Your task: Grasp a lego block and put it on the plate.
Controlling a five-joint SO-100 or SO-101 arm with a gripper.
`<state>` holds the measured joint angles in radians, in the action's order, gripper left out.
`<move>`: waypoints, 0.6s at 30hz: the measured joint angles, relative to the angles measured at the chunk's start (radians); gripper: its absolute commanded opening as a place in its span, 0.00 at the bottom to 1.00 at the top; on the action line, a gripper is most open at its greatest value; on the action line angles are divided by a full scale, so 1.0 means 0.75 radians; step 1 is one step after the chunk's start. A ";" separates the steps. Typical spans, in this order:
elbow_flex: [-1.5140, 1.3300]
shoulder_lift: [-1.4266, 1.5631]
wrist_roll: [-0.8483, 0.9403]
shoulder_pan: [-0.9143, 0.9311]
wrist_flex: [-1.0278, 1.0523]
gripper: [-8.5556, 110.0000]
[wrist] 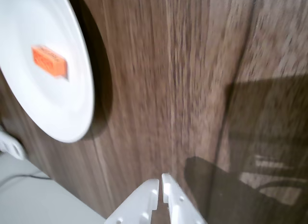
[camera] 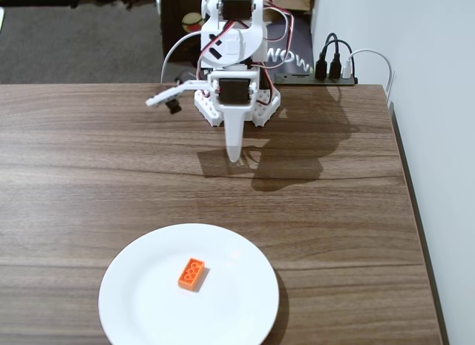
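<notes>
Lego block (camera: pixel 192 274) mid-plate (camera: pixel 141 315), edges clear

table (camera: pixel 89 159): dark wood grain | wall (camera: pixel 438 137): white, right | power strip (camera: pixel 326 76): behind table | floor (camera: pixel 74 41): grey

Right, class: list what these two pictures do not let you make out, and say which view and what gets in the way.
- The plate: its near rim is cut off by the fixed view's bottom edge; the wrist view's left and top edges cut it too.
- The lego block: its studs are lost to motion blur in the wrist view.
- The gripper: only the fingertips show in the wrist view; the bottom edge cuts the rest.
</notes>
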<state>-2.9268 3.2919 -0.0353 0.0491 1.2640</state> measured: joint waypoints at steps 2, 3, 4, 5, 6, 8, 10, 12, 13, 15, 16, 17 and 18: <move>0.000 0.000 0.000 -0.006 0.000 0.08; 0.000 0.000 0.000 0.014 0.000 0.08; 0.000 0.000 0.000 0.014 0.000 0.08; 0.000 0.000 0.000 0.008 0.000 0.08; 0.000 0.000 0.000 0.006 0.000 0.08; 0.000 0.000 0.000 0.014 0.000 0.08; 0.000 0.000 0.000 0.018 0.000 0.08; 0.000 0.000 0.000 0.018 0.000 0.08; 0.000 0.000 0.000 0.018 0.000 0.08; 0.000 0.000 0.000 0.018 0.000 0.08; 0.000 0.000 0.000 0.018 0.000 0.08; 0.000 0.000 0.000 0.018 0.000 0.08; 0.000 0.000 0.000 0.018 0.000 0.08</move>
<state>-2.9268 3.2919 -0.0353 0.0629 1.2640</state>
